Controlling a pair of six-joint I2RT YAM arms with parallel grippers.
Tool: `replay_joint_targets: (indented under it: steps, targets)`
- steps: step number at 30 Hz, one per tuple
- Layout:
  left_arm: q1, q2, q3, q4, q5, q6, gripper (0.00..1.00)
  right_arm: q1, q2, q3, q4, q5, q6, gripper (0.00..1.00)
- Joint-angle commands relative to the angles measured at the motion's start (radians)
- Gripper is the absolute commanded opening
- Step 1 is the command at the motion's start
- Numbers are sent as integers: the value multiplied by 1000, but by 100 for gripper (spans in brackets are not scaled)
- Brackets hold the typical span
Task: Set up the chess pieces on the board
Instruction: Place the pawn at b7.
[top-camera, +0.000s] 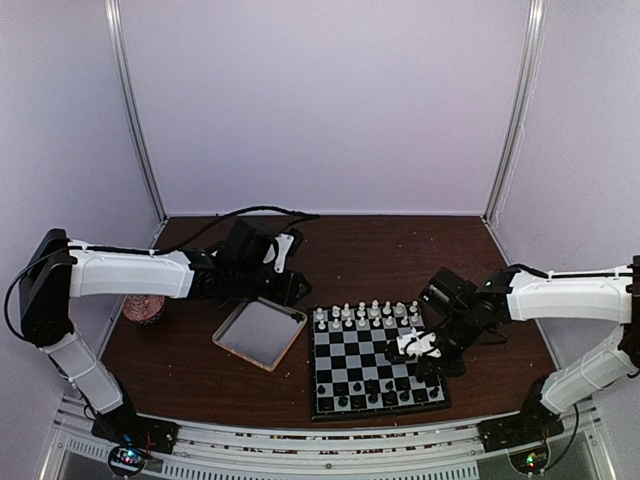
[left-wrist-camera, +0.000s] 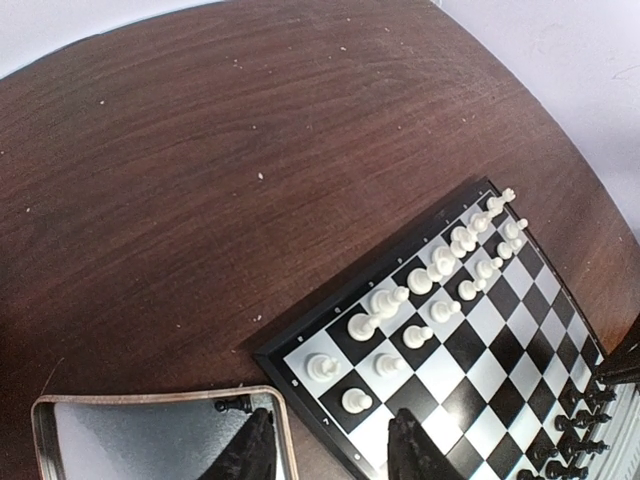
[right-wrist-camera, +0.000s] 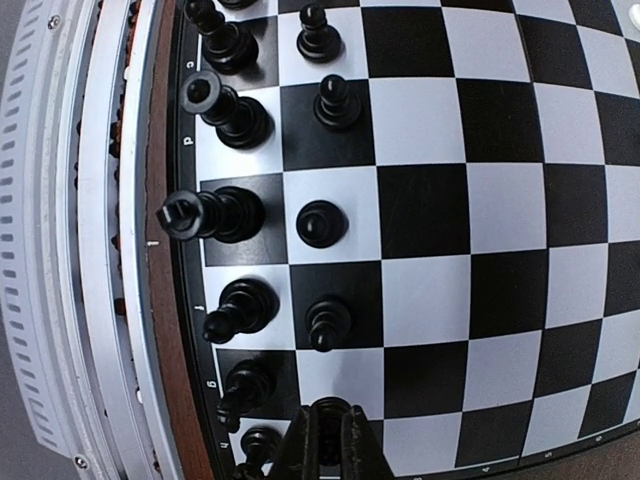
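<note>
Left wrist view: one black piece (left-wrist-camera: 232, 404) lies in one tray (left-wrist-camera: 150, 393) beside one board (left-wrist-camera: 465, 345); the left gripper (left-wrist-camera: 330, 430) has its jaws parted and empty, the right gripper (right-wrist-camera: 328, 418) has its jaws clenched.

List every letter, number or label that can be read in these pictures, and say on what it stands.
"c", "d", "f", "g": white letters on the black border of the board, beside the black chess pieces, seen sideways from the right wrist.
Marks along the border's other edge: too small to read.
Nothing else carries text.
</note>
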Motion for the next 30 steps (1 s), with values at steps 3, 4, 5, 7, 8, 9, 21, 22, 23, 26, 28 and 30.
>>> replay_joint_targets:
  steps: [3,4,5,7,8,9,21,22,23,26,28,30]
  targets:
    - [0,-27,-22,40,-3,-14,38,15,29,5,39,35,4,2]
    - [-1,-26,-23,41,-3,-14,38,16,35,7,41,36,5,3]
    - [0,-25,-23,41,-1,-15,39,16,40,8,44,39,8,3]
    - [-1,-22,-26,43,2,-15,38,17,51,11,42,40,9,3]
    - [1,-21,-27,45,5,-16,38,17,54,10,42,40,11,4]
    - [0,-20,-28,48,7,-18,38,18,56,9,43,40,10,5]
    - [1,0,-30,39,-1,-20,38,29,67,16,27,23,7,15]
    - [1,1,-29,37,-3,-21,38,29,65,18,25,23,8,16]
    - [1,2,-30,29,-9,-20,38,29,61,22,19,23,11,18]
    - [6,2,-19,-12,-31,-25,38,25,30,55,-16,26,21,20]
    - [15,0,-13,-43,-44,-34,39,7,-2,92,-60,0,23,23]
    - [18,3,1,-107,-102,-59,39,-20,-26,139,-126,-34,21,24]
